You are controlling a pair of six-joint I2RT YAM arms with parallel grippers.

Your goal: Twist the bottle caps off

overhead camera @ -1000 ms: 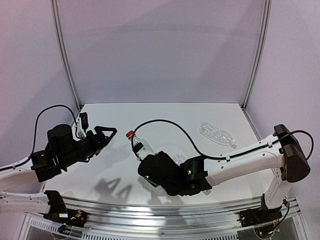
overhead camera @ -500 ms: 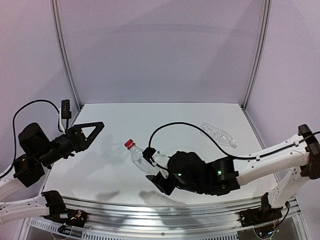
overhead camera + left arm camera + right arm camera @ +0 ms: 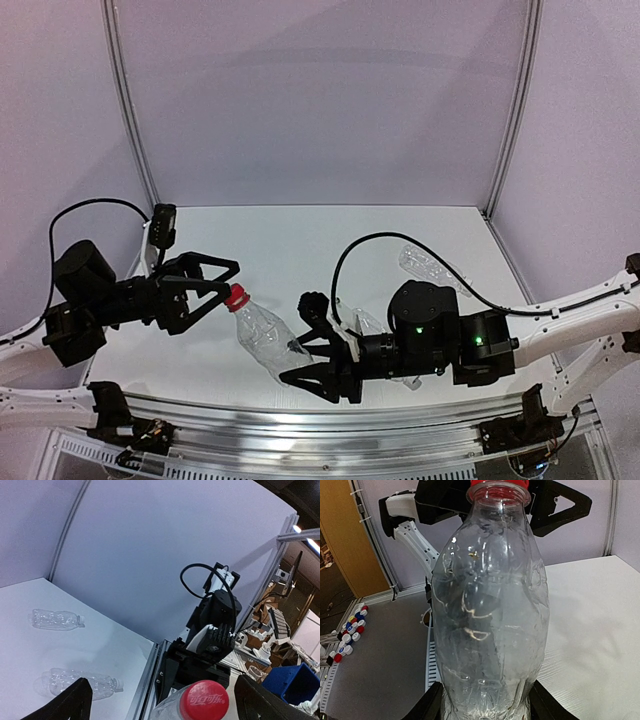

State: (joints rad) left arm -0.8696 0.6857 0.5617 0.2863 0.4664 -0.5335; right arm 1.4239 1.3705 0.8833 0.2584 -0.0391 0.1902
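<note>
A clear plastic bottle [image 3: 262, 335] with a bright red cap [image 3: 236, 296] hangs in the air, tilted up and to the left. My right gripper [image 3: 298, 355] is shut on the bottle's base [image 3: 490, 605], one finger [image 3: 427, 707] on each side. My left gripper [image 3: 212, 297] is open, and the red cap [image 3: 204, 700] stands between its spread fingers [image 3: 75, 702] without touching them. In the right wrist view the cap [image 3: 499, 484] is at the top edge, with the left gripper's black jaws behind it.
Two more clear bottles lie on the white table [image 3: 300, 235]: one at the back right [image 3: 432, 268], one behind the right arm [image 3: 370, 322]. Several loose coloured caps [image 3: 350, 635] lie off the table's left side. The right arm's cable [image 3: 360, 245] arcs over the table.
The right arm swung the bottle up and left, bringing the red cap to the left gripper. The left gripper opened wide and moved right, so its fingers now flank the cap.
</note>
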